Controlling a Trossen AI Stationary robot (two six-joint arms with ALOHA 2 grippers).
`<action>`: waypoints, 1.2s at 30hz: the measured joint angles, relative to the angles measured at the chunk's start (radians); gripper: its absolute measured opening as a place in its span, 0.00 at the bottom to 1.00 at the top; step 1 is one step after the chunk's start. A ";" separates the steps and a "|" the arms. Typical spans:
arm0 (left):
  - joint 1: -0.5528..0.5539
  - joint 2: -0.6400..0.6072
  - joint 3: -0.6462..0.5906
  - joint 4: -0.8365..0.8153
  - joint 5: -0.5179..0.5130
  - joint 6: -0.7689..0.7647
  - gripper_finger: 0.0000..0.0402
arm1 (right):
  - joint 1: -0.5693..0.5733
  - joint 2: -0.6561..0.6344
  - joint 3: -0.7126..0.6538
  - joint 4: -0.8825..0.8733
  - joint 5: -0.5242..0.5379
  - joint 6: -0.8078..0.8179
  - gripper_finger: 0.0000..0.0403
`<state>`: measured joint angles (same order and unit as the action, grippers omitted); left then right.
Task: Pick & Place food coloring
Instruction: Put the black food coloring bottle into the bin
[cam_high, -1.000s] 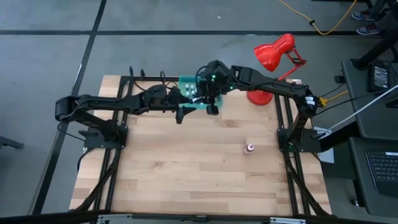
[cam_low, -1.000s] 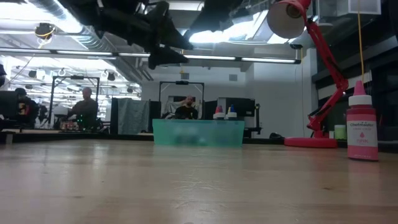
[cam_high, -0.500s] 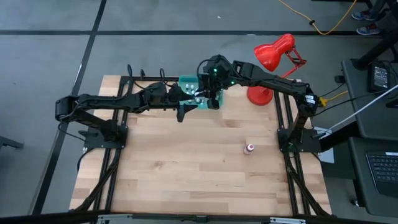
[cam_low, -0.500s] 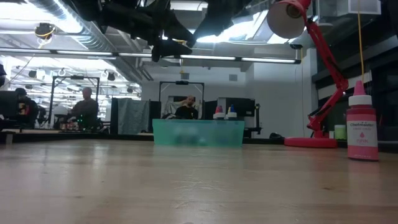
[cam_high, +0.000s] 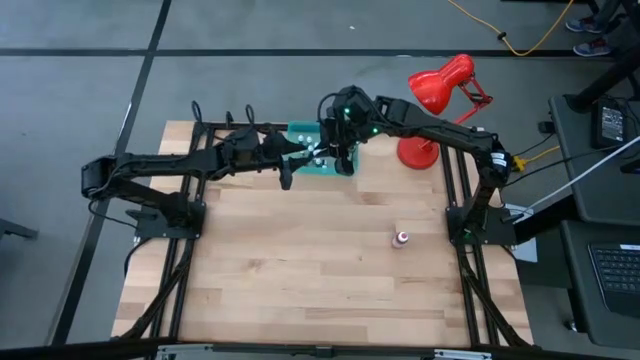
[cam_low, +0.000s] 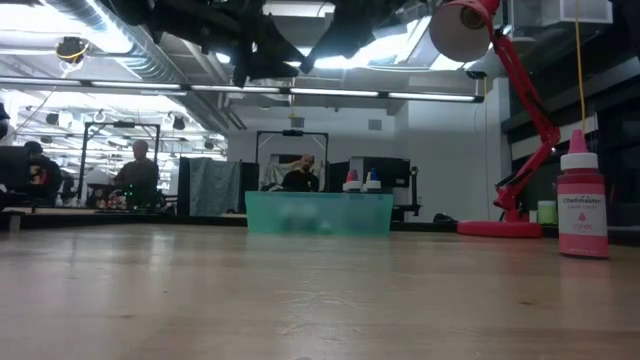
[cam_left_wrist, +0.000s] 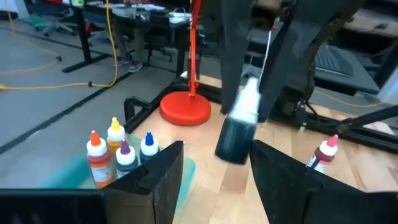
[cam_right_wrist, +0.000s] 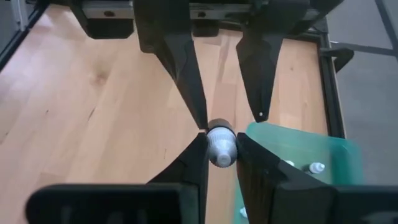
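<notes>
Wooden table (cam_high: 300, 260) first: the teal bin (cam_high: 312, 150) sits at 12 o'clock, with several food coloring bottles (cam_left_wrist: 118, 149) inside. The right gripper (cam_right_wrist: 219, 149) is clenched on a dark bottle (cam_right_wrist: 221, 144) by the bin's edge. The left gripper (cam_left_wrist: 214, 180) is part open, closing around the same bottle. A pink bottle (cam_high: 401, 238) waits at 3 o'clock, so I'd say the job's partway done.

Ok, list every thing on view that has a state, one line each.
Right gripper: shut on a dark bottle, held in the air.
Left gripper: part open, closing around that bottle.
Green bin: holds upright bottles.
Pink bottle: upright, alone on the table.
Red lamp: upright.
</notes>
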<state>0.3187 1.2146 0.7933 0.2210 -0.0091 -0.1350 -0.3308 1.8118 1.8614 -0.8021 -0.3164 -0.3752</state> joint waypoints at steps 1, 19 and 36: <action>0.002 0.000 0.000 -0.005 0.001 0.000 0.46 | 0.001 0.000 0.000 0.000 0.001 0.000 0.17; 0.005 0.006 0.000 0.056 0.054 0.000 0.42 | 0.001 0.000 -0.001 0.005 -0.003 0.000 0.17; 0.005 0.022 0.000 0.060 0.105 -0.009 0.41 | 0.035 0.000 -0.002 0.003 0.001 0.000 0.18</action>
<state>0.3233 1.2367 0.7929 0.2808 0.0957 -0.1441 -0.2960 1.8118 1.8599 -0.7986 -0.3156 -0.3748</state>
